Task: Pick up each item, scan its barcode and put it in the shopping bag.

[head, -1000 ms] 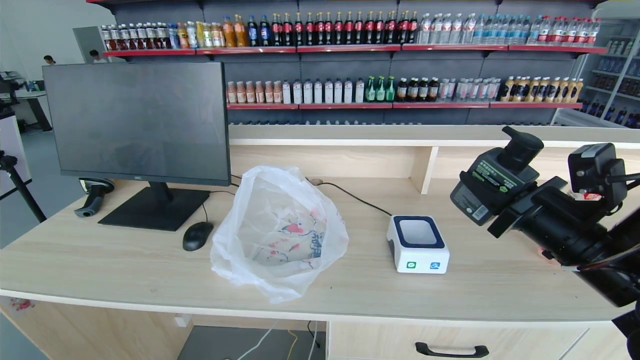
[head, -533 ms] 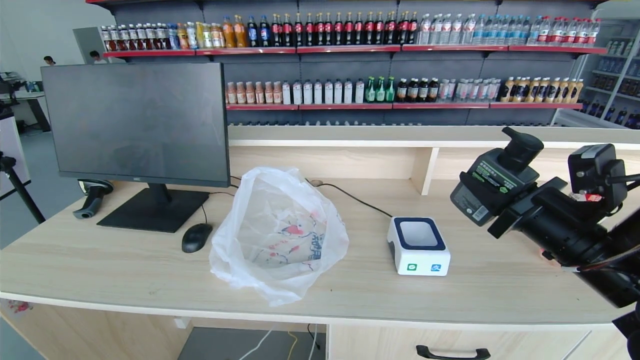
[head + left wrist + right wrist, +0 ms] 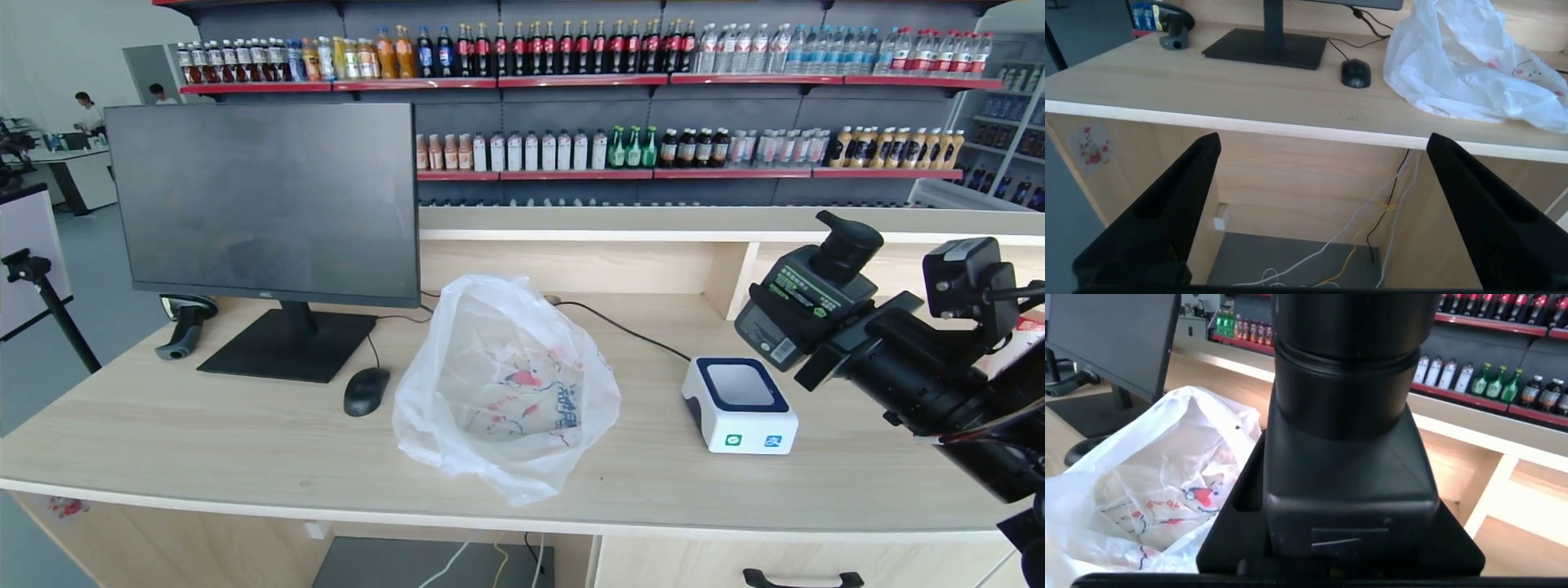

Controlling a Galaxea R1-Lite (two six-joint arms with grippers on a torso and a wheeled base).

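The right gripper clamps a rigid dark bottle around its lower body. It is likely light but slick. The left gripper gapes wide, empty.

Right wrist view: dark bottle cropped; shopping bag contents indistinct.

- On the black bottle I see a green label and a white barcode sticker, print too small to read.
- The scanner has two small square signs on its front, one green and one blue.
- The shopping bag has red and dark print, crumpled; I can't read it.
- The monitor has a tiny mark on its lower bezel, illegible.
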